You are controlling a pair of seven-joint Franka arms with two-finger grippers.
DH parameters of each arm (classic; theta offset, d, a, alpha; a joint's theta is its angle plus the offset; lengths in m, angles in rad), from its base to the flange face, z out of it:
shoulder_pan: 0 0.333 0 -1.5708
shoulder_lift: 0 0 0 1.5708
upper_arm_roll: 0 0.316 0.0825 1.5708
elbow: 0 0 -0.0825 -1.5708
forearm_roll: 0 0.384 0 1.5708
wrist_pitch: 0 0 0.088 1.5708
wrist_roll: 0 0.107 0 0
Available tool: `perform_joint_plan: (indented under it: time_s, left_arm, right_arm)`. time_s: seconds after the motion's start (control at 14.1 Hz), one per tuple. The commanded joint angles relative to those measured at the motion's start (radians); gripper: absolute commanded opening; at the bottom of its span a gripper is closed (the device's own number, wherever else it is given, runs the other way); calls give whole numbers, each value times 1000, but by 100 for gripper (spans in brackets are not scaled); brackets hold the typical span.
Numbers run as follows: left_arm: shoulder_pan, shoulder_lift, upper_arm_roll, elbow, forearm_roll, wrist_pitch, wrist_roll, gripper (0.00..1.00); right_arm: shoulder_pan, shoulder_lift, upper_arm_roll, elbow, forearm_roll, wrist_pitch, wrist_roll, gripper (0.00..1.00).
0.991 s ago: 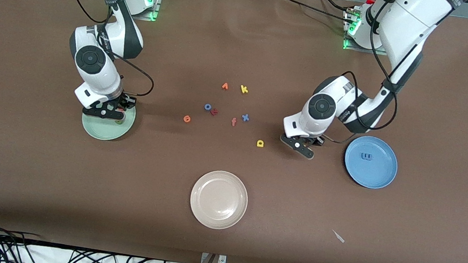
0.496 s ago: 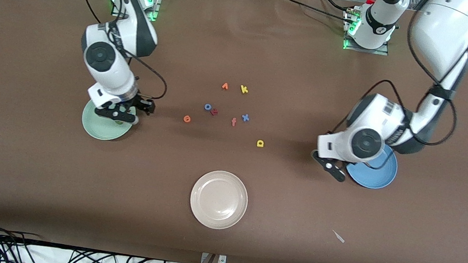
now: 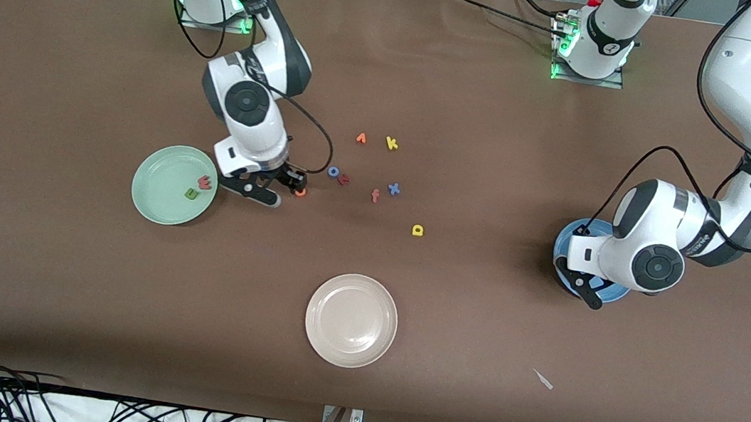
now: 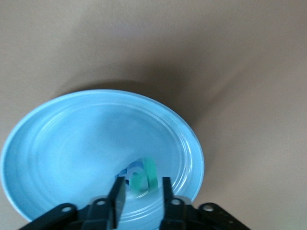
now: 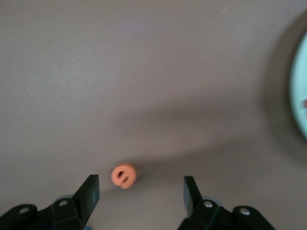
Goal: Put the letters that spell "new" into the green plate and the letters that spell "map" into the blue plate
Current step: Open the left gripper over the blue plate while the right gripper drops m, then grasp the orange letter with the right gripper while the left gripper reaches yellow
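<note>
We find the right gripper spread wide and empty over the table beside the green plate, the orange e lying flat between its fingers, toward one of them, ready for descent.

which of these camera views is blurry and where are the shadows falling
Left wrist view: the teal p over the blue plate is smeared. Right wrist view: soft throughout, a broad shadow band lying above the orange e. Front view: sharp, with dark shadows on the cloth beside each arm.
</note>
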Motion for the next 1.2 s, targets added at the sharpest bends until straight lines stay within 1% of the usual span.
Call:
perform_joint_plan:
  time_s: [0.0,0.14,0.21,0.35,0.42,0.57,0.71,0.92,0.99,1.13]
  left_arm:
    - [-9,-6,-4,14,21,-16,-1,100]
    - [-18,-9,-11,14,9,-16,-74,100]
    - [-22,-11,-24,14,-9,-14,-167,100]
    - [-26,-10,-76,14,-86,1,-333,100]
    - [-33,-10,-101,14,-101,13,-413,100]
    - [-45,-6,-151,12,-108,62,-583,100]
    - [-97,0,-161,4,-109,143,-728,100]
    - [-185,26,-161,12,-108,228,-924,100]
    - [-208,36,-161,14,-106,265,-984,100]
    - [-265,61,-159,21,-99,300,-1090,100]
  right_arm:
    - [25,59,-8,51,1,23,46,79]
    - [31,79,-8,49,0,50,66,79]
    - [33,84,-8,49,-2,57,68,79]
    - [40,98,-9,48,-2,71,77,79]
    - [43,102,-9,46,-2,73,77,78]
    - [45,106,-9,43,-2,73,80,72]
    - [43,112,-9,39,0,79,82,69]
    - [43,113,-9,36,-2,80,80,59]
    - [43,116,-9,33,0,86,80,58]
    - [43,116,-9,29,-2,97,80,52]
